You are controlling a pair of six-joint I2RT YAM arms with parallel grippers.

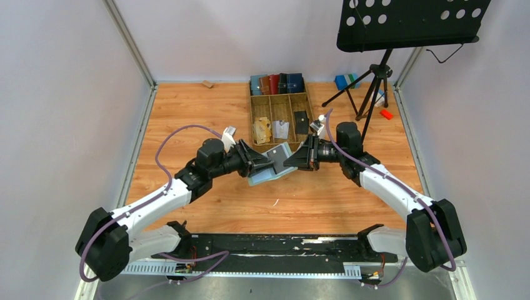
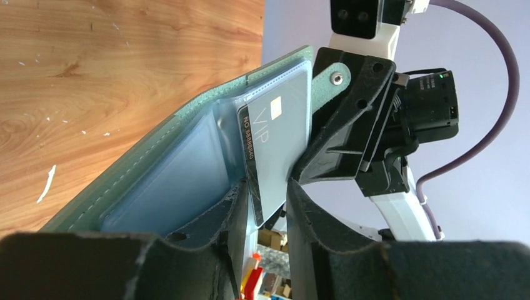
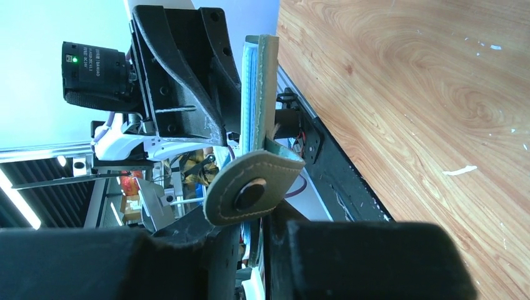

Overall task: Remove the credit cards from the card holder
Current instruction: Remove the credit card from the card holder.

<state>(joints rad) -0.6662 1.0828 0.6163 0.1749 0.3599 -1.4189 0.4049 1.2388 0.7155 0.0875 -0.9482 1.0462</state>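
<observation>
The sage-green card holder (image 1: 273,164) hangs open in the air between both grippers over the wooden table. My left gripper (image 1: 261,164) is part open around a dark-edged credit card (image 2: 278,144) marked VIP. The card sticks out of a clear sleeve of the holder (image 2: 156,169), and its lower corner sits in the narrow gap of the left gripper (image 2: 265,209). My right gripper (image 1: 295,159) is shut on the holder's opposite edge, by the snap tab (image 2: 331,81). In the right wrist view the tab (image 3: 250,190) lies over the right gripper (image 3: 253,234), and the holder (image 3: 267,81) shows edge-on.
A wooden divided tray (image 1: 253,115) stands at the back. It holds a row of blue, brown and black wallets (image 1: 278,83), a tan paper wad (image 1: 262,131) and a black item (image 1: 301,122). A music stand's tripod (image 1: 374,87) stands at back right. A black rail (image 1: 275,244) runs along the near edge.
</observation>
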